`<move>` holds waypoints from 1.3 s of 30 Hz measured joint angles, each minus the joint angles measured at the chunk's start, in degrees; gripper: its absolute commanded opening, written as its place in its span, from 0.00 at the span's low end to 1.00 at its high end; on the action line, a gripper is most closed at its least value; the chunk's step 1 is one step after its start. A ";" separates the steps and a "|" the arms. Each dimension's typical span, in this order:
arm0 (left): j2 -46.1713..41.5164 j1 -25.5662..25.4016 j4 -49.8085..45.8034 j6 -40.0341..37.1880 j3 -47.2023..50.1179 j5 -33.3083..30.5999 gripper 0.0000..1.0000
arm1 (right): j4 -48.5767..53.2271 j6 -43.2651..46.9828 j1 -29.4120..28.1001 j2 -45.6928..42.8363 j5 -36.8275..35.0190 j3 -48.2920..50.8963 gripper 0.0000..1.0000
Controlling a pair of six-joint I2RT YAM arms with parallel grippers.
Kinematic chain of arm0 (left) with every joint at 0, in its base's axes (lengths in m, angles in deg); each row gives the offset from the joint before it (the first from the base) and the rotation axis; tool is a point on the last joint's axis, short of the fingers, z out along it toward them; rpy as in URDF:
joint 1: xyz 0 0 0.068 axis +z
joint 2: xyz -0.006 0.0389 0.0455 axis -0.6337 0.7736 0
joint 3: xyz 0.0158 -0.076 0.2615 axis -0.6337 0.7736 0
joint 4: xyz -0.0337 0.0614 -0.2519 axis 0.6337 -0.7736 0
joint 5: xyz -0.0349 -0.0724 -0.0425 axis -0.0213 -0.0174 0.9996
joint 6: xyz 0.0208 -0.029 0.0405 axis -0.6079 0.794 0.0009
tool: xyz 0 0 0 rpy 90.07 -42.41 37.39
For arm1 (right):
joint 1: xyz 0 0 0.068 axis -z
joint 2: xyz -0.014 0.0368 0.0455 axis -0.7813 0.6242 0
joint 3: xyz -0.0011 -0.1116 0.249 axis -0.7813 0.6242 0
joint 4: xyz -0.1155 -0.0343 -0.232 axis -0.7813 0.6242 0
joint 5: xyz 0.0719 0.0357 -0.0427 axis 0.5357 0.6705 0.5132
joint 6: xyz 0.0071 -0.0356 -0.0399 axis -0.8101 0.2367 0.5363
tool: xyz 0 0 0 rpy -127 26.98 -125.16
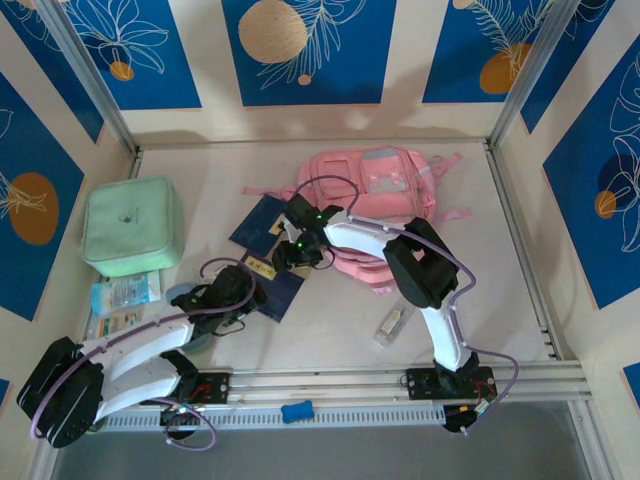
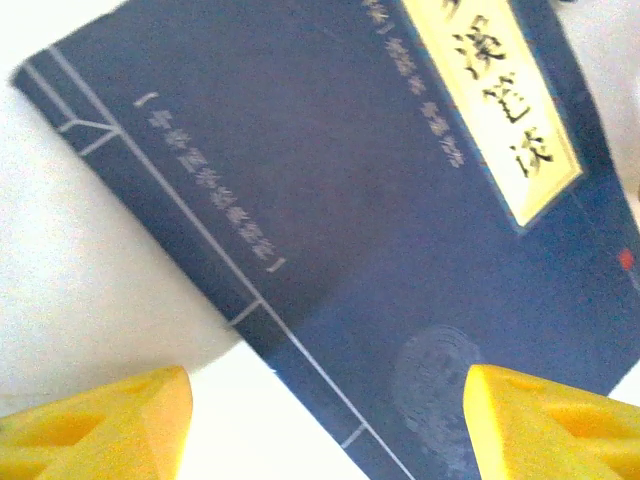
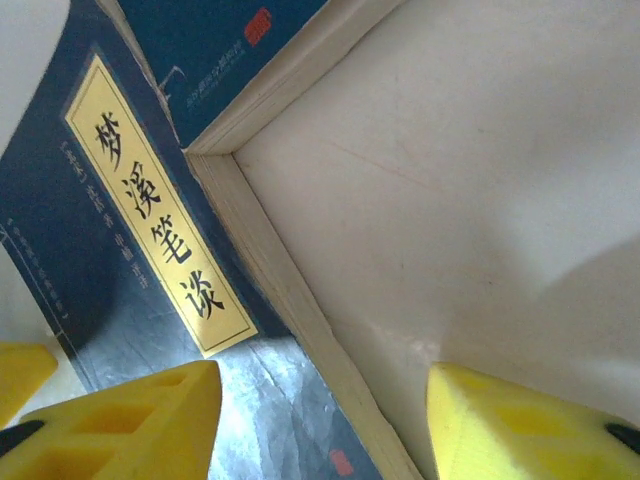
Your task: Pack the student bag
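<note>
1. In the top view, the student bag point(image 1: 385, 185) lies flat at the far middle-right of the surface point(image 1: 330, 330). As far as we can tell, its long axis runs from about 11 o'clock down to 5 o'clock, and the near end is tucked under the right forearm.
2. The right claw point(image 3: 325, 368) is spread fairly wide and holds nothing. One finger hangs over the cover of the near book point(image 1: 280, 295), the other over bare surface, so it straddles the page edge.
3. From that claw, the bag sits at roughly 2 o'clock and close by. This looks like the relation that matters, because a book lifted here only needs a short swing that way.
4. The left claw point(image 2: 328, 375) is wide open too, and empty. It hovers over the same book's cover, with the spine running about 10 to 4 in its wrist view.
5. From the left claw the bag is also around 2 o'clock but well apart, so we'd call the right arm the nearer one.
6. A second dark book point(image 1: 262, 225) sits at 11 o'clock from the near one. We can't tell if their corners touch or overlap.
7. We can't see where the bag's opening is from here.
</note>
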 measured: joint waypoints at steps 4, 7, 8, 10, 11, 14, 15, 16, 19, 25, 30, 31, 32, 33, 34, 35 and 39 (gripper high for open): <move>0.02 1.75 0.76 0.35 0.83 0.26 0.66 | 0.55 1.07 0.09 1.64 2.14 -0.83 0.50; -0.31 2.47 1.53 0.79 1.51 0.52 0.66 | 1.07 1.73 -0.20 1.68 3.48 -0.83 0.50; -0.68 2.56 1.51 0.98 1.68 0.59 0.65 | 1.18 1.75 -0.42 1.68 3.98 -0.79 0.50; -1.64 2.69 1.36 1.16 1.99 0.68 0.65 | 1.31 1.62 -1.51 1.51 4.96 -0.28 0.49; -1.90 2.82 1.16 1.16 2.08 0.66 0.65 | 1.33 1.51 -2.14 1.20 5.40 0.15 0.50; -2.84 3.91 -0.26 1.18 2.32 0.37 0.63 | 1.81 0.87 -5.11 -0.66 6.25 2.25 0.50; -3.28 4.17 -0.52 1.38 2.67 0.13 0.62 | 1.92 0.59 -5.99 -1.46 6.29 2.99 0.50; -3.85 4.35 -0.63 1.60 3.13 -0.02 0.62 | 2.34 0.09 -6.69 -2.49 6.43 3.82 0.50; -5.57 4.44 -0.96 2.27 3.87 -0.42 0.61 | 3.06 -1.01 -6.84 -3.69 7.17 4.22 0.50; -6.54 4.46 -2.64 2.62 3.98 -1.25 0.61 | 3.19 -1.29 -3.78 -0.83 6.80 0.50 0.50; -6.29 4.46 -2.58 2.60 3.98 -1.25 0.60 | 3.23 -1.29 -3.50 3.43 6.93 -3.50 0.50; -6.19 4.46 -2.54 2.60 3.98 -1.25 0.60 | 3.23 -1.29 -3.58 4.15 6.99 -3.96 0.50; -6.10 4.46 -2.47 2.60 3.98 -1.25 0.60 | 3.54 -1.29 -3.69 4.48 6.93 -4.20 0.50; -5.99 4.46 -2.36 2.58 3.98 -1.25 0.60 | 3.67 -1.31 -3.65 4.48 7.23 -4.33 0.50; -5.95 4.46 -2.34 2.54 3.98 -1.25 0.60 | 3.67 -1.31 -3.72 4.48 7.34 -4.50 0.50; -5.95 4.48 -2.32 2.45 3.98 -1.22 0.59 | 3.76 -1.31 -3.87 4.48 7.28 -4.55 0.50; -5.95 4.50 -2.16 2.40 4.00 -1.16 0.58 | 3.45 -1.53 -5.11 4.48 8.00 -4.68 0.50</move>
